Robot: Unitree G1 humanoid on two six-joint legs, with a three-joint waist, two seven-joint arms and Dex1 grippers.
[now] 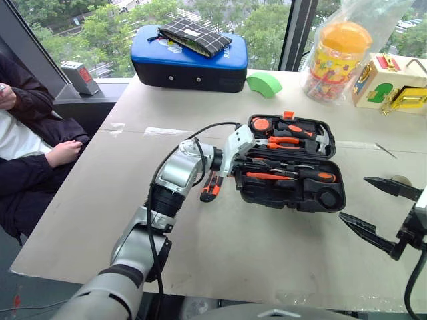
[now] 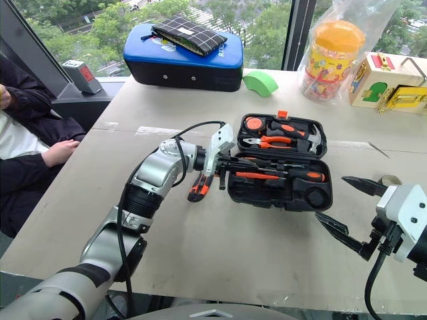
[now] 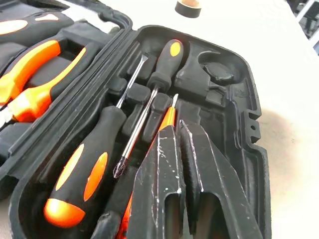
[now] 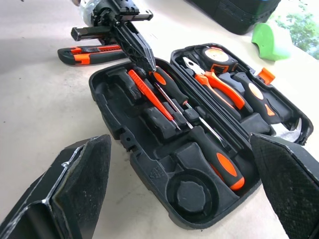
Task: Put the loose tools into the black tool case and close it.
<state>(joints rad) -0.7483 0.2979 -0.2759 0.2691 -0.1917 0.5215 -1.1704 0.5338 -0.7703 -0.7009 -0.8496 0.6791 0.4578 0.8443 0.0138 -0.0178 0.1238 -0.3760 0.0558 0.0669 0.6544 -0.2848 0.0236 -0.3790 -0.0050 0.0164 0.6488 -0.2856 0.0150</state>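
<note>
The black tool case [image 1: 280, 199] lies open at mid-table. Its near half holds two black-and-orange screwdrivers [image 4: 215, 155] [image 4: 167, 82] and the slim orange tester screwdriver [image 4: 147, 92]. My left gripper [image 4: 149, 67] is shut just above the tester's handle end, with nothing visible between its fingers [image 3: 164, 164]. The orange-black utility knife [image 1: 211, 187] rests on the table left of the case. A small dark tape roll [image 2: 390, 180] sits on the table to the right. My right gripper [image 1: 353, 198] stands open and empty, right of the case.
The lid half holds pliers [image 1: 287, 142], a hammer and a tape measure. At the back stand a blue-topped case [image 1: 189, 63] with a checked pouch, a green block [image 1: 265, 83], a bagged yellow jar [image 1: 337, 57] and a wooden toy box [image 1: 390, 83]. A person [image 1: 27, 133] sits at left.
</note>
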